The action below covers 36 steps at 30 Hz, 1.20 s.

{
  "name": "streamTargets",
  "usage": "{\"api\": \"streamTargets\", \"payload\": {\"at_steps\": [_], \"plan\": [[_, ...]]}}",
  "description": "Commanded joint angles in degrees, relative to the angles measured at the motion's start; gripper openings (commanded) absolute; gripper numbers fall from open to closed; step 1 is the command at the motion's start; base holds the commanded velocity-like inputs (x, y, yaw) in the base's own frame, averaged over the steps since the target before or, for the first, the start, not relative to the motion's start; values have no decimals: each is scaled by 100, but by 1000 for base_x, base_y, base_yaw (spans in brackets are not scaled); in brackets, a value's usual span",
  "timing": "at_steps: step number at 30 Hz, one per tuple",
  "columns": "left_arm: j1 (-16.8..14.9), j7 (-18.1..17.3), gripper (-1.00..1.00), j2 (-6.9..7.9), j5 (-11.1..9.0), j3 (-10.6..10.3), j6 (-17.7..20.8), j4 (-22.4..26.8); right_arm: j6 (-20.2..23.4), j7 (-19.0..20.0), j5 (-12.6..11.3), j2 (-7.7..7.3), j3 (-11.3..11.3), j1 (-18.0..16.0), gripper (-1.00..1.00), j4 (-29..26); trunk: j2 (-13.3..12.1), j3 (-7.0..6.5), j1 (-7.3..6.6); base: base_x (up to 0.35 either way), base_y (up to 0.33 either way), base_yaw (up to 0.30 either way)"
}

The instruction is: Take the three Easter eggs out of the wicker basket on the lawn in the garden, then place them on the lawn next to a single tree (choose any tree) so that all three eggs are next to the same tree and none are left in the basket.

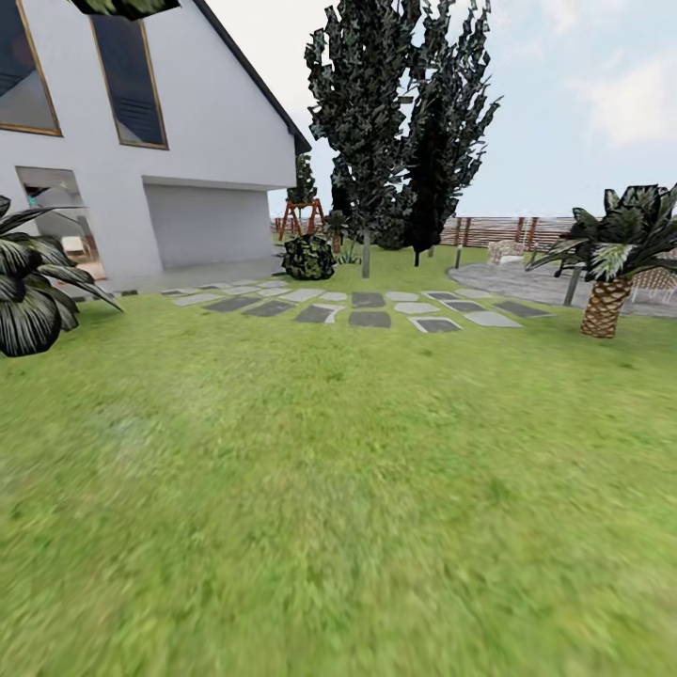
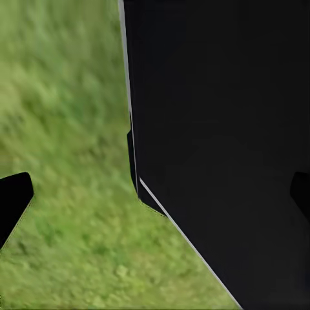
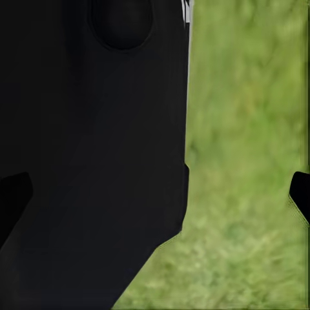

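The lawn (image 1: 338, 489) spreads wide and green ahead of me. The Easter eggs and the wicker basket are out of view. Far back, past the stepping stones, a tree with a thin pale trunk (image 1: 366, 256) stands under dark foliage, beside a near-black columnar tree (image 1: 428, 179). In the left wrist view my left gripper (image 2: 155, 197) is open, with its fingertips (image 2: 13, 200) far apart over grass and a black part of my own body. My right gripper (image 3: 155, 194) is also open, fingertips (image 3: 300, 194) spread, nothing between them.
A white house (image 1: 141, 169) stands at the back left, with a dark spiky plant (image 1: 33, 291) in front of it. Grey stepping stones (image 1: 367, 308) cross the grass. A small palm (image 1: 606, 282) and a paved patch (image 1: 527, 280) lie at the right, before a slatted fence (image 1: 498, 230).
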<state>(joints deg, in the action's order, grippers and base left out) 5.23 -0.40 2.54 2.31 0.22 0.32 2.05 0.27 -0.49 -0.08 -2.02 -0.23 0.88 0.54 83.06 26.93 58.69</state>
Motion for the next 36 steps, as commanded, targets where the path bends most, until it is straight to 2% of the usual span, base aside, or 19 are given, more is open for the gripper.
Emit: {"api": "streamTargets", "payload": {"at_steps": [1,32,36], "plan": [[4,-4,100,1,24,4,3,12,1,-8,3,0,-1,0,100,-1,1,3,4,321,0,0],[4,-4,100,-20,65,-17,4,-7,-1,-22,39,-9,14,0,100,-1,1,3,4,293,0,0],[4,-4,100,-114,38,-5,3,6,-1,-22,60,-12,24,0,100,-1,1,3,4,314,0,0]]}}
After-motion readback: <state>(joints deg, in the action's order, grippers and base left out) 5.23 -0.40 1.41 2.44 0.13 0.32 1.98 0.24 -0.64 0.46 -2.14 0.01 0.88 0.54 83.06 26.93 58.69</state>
